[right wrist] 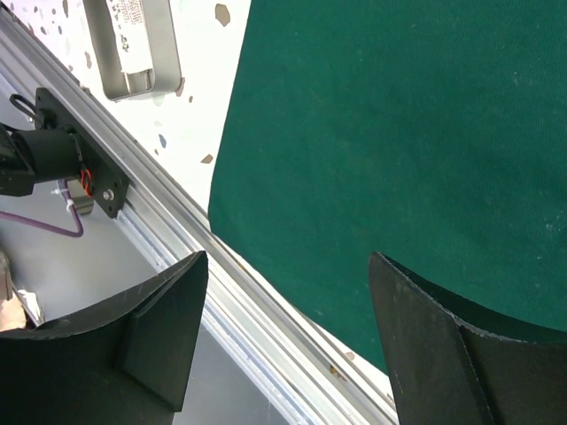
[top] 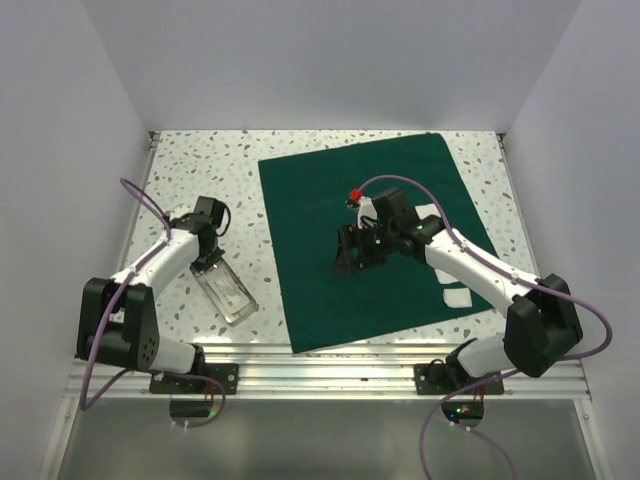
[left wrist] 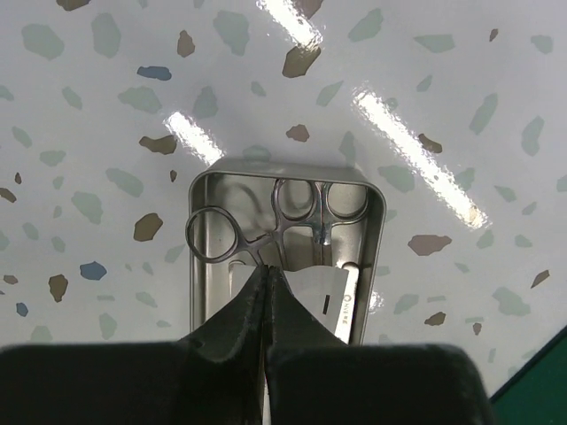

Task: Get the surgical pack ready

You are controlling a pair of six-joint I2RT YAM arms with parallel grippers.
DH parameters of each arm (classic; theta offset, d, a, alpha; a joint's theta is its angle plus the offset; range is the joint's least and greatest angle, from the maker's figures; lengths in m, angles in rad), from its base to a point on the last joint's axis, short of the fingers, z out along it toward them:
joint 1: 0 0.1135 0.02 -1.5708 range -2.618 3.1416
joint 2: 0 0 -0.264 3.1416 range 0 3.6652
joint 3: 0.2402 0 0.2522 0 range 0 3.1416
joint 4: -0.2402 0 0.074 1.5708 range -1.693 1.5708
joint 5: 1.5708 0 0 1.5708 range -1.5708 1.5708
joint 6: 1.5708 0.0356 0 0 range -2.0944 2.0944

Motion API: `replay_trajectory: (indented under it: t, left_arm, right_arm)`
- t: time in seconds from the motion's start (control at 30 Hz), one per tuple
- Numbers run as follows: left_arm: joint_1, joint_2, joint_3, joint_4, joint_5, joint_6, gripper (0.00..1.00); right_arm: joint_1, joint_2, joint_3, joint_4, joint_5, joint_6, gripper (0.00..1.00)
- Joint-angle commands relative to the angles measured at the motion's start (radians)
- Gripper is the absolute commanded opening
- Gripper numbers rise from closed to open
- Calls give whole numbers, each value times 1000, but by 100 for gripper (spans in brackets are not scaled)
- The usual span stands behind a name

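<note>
The surgical pack (top: 330, 190) is a dark green cloth spread flat as a broad sheet over the right half of the table. It fills most of the right wrist view (right wrist: 399, 133). My right gripper (top: 352, 256) hovers open and empty over the cloth's middle; in its wrist view the jaws (right wrist: 288, 261) stand wide apart above the cloth's near edge. My left gripper (top: 208, 260) is shut just over a metal tray (top: 232, 298). In the left wrist view the closed tips (left wrist: 266, 270) sit above the tray (left wrist: 283, 170), which holds ring-handled instruments (left wrist: 213, 235) and a white packet (left wrist: 323, 292).
White pieces (top: 456, 298) lie on the cloth by the right arm. An aluminium rail (top: 330, 360) runs along the table's near edge. White walls close in the left, right and back.
</note>
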Motion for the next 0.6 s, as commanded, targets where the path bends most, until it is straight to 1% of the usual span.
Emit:
replay_trajectory:
  t: [0.0, 0.07, 0.1, 0.17, 0.27, 0.3, 0.33, 0.4, 0.57]
  left_arm:
    - [9, -58, -3, 7, -19, 35, 0]
    - [9, -86, -31, 6, -25, 26, 5]
    - [9, -110, -42, 15, -10, 26, 16]
    - [9, -135, -68, 33, 10, 21, 26]
    - [9, -167, -91, 45, -5, -17, 34]
    - [9, -161, -92, 45, -8, -31, 46]
    - [9, -150, -85, 38, -14, -43, 49]
    - [9, -120, -77, 19, -29, -60, 50]
    - [10, -78, -88, 74, -36, -65, 50]
  right_arm:
    - [-3, -12, 21, 2, 14, 17, 77]
    - [-5, -6, 27, 5, 9, 22, 77]
    - [-3, -4, 27, 3, 11, 25, 77]
    - [-3, -7, 25, 2, 18, 25, 77]
    - [-5, -16, 24, 3, 23, 29, 77]
    - [-5, -16, 24, 5, 23, 29, 77]
    - [-5, -16, 24, 5, 22, 29, 76]
    - [-5, -13, 24, 6, 20, 28, 76]
    - [-3, -7, 18, 12, 11, 23, 77]
